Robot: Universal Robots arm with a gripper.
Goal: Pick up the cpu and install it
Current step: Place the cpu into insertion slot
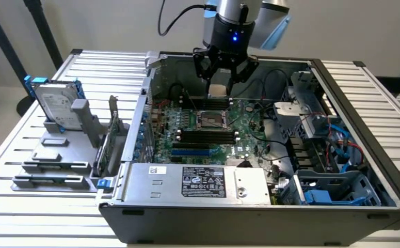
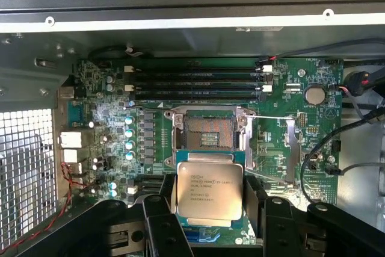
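Gripper: it is hanging inside the open case, above the motherboard, with its fingers spread wide yet pressing on two opposite edges of the chip.
Cpu: it is riding between those fingers, metal lid up and roughly level, clear of the board and just beside the open socket, not over it.
Risk, alignment: judging by that offset, a descent from here is likely landing the chip on the socket frame or skewed, bending contacts.
Risk, grip: the hold is taking only the thin rims, so a slip is probably dropping the chip onto the board.
Risk, neighbours: the memory sticks are lying near the socket, crowding the fingers.
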